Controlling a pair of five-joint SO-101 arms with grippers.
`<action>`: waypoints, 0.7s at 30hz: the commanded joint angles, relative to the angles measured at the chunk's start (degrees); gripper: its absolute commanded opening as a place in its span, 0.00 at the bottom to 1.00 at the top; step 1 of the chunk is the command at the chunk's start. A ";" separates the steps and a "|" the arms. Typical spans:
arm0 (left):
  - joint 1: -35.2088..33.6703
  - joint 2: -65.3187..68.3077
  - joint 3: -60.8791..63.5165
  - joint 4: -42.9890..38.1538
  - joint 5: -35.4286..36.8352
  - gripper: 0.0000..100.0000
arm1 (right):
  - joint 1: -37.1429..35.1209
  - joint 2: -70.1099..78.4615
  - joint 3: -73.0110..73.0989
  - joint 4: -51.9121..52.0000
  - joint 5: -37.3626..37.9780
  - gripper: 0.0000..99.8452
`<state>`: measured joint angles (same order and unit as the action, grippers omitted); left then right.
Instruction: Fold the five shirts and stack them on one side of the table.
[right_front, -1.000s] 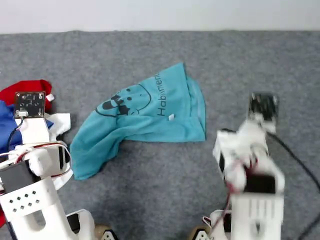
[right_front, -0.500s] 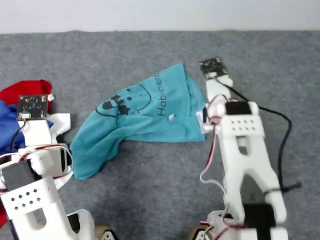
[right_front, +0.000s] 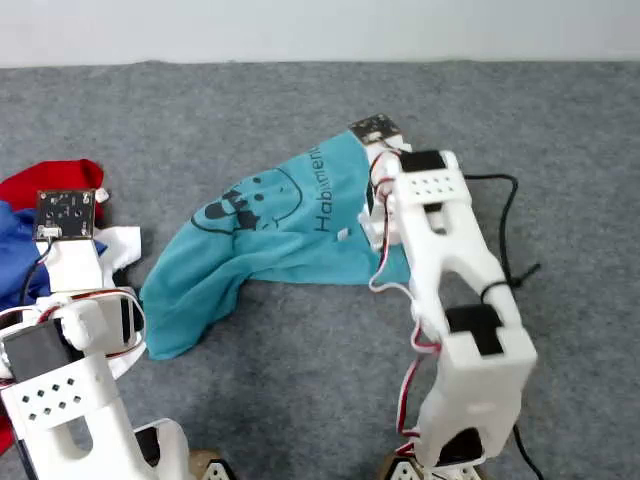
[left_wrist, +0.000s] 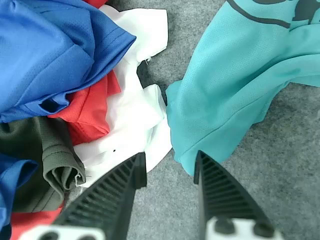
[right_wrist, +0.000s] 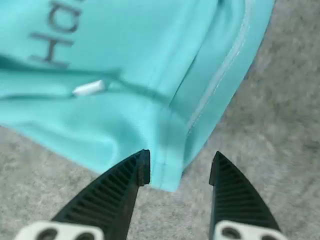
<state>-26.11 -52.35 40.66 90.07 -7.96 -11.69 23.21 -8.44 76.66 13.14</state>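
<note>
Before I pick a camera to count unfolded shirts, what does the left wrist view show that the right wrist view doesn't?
Left wrist view's own: a heaped blue shirt, red shirt, white shirt and olive shirt beyond the open left gripper. Right wrist view's own: a white tag and lettering on the teal shirt, beyond the open right gripper. Shared: the teal shirt and grey table.

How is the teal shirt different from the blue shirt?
The teal shirt lies spread out mid-table; the blue shirt is bunched in a pile with other shirts. The teal shirt has a dark drawing; the blue shirt shows none. Both are unfolded, on the gray table.
</note>
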 joint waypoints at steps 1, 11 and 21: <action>-0.26 -1.05 -0.31 -1.05 0.53 0.16 | -0.57 5.32 -11.08 2.33 0.62 0.20; -0.26 -1.05 -0.22 -1.05 0.53 0.16 | -1.80 19.38 -27.25 14.02 0.70 0.03; -0.26 -1.05 -0.22 -1.05 0.53 0.16 | -1.80 17.27 -32.00 26.51 5.80 0.01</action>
<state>-26.11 -52.35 40.66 90.07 -7.96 -13.10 44.48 -37.36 99.25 16.40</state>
